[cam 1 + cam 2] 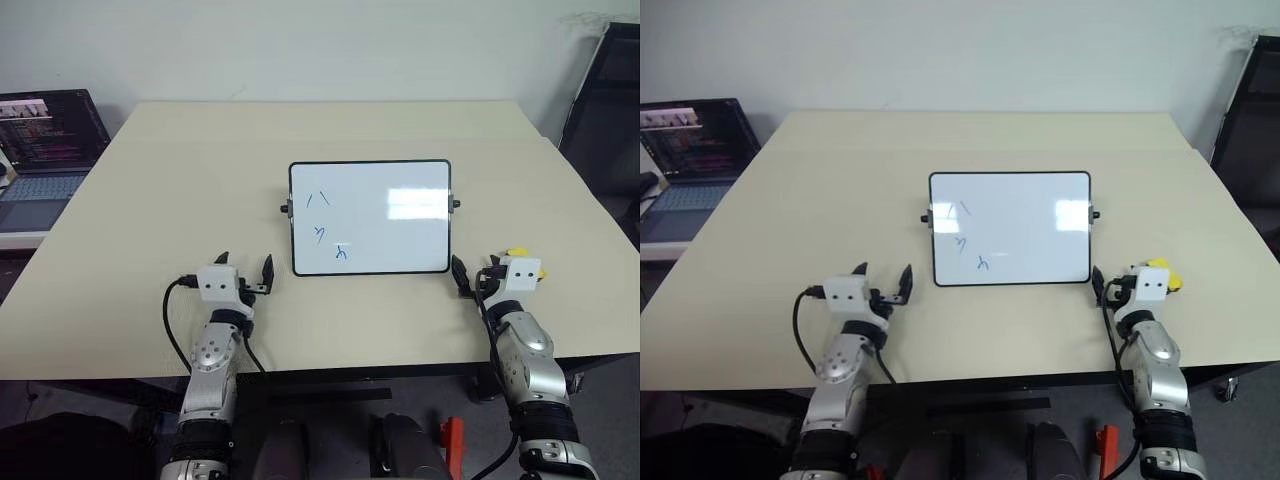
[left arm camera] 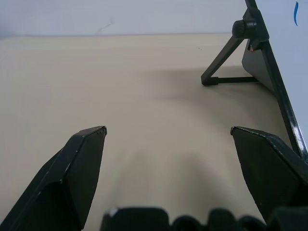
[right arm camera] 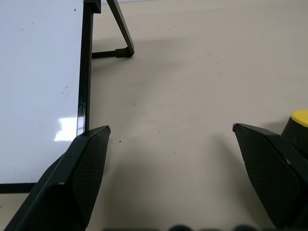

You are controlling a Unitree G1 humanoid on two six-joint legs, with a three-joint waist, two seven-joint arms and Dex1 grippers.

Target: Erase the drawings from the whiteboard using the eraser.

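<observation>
The whiteboard (image 1: 370,215) stands tilted on its black stand in the middle of the beige table (image 1: 150,200). The drawings are small blue strokes on its left half: two short lines (image 1: 318,200), a scribble (image 1: 320,234) and another near the lower edge (image 1: 342,252). The yellow eraser (image 1: 518,252) lies on the table right of the board, just beyond my right gripper's outer finger (image 3: 274,168). My right gripper (image 1: 480,268) hovers open beside the board's lower right corner, holding nothing. My left gripper (image 1: 245,265) hovers open off the board's lower left corner, with bare table between its fingers (image 2: 72,168).
An open laptop (image 1: 45,140) sits on a lower surface past the table's left edge. A black panel (image 1: 605,100) stands at the far right. The board's stand leg (image 2: 226,57) reaches back behind it. The table's near edge runs just under both wrists.
</observation>
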